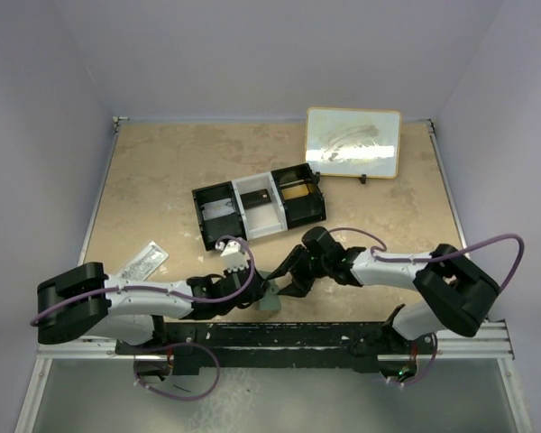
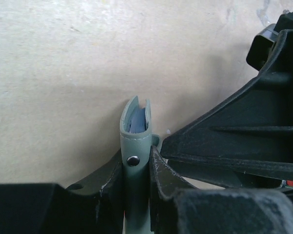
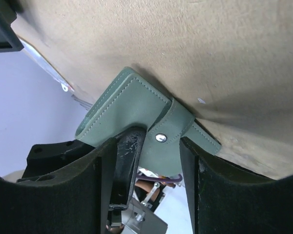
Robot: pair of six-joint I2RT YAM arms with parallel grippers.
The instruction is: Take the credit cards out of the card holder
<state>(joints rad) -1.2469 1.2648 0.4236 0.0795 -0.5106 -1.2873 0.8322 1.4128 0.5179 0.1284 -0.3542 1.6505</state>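
The card holder (image 1: 269, 303) is a grey-green folded wallet, held on edge near the table's front. My left gripper (image 1: 260, 294) is shut on it. In the left wrist view the jaws (image 2: 136, 170) pinch the wallet (image 2: 135, 141) just below its metal snap, and blue lining shows in its open end. My right gripper (image 1: 288, 285) is open. In the right wrist view its jaws (image 3: 146, 145) straddle the wallet's snap tab (image 3: 170, 134), with gaps at the sides. The wallet's flat side (image 3: 127, 105) faces this camera. No credit card shows in the wallet.
A black-and-white three-compartment tray (image 1: 259, 206) stands behind the grippers, with a tan flat thing (image 1: 296, 191) in its right compartment. A clear packet (image 1: 144, 262) lies at the left. A framed white board (image 1: 353, 142) leans at the back right.
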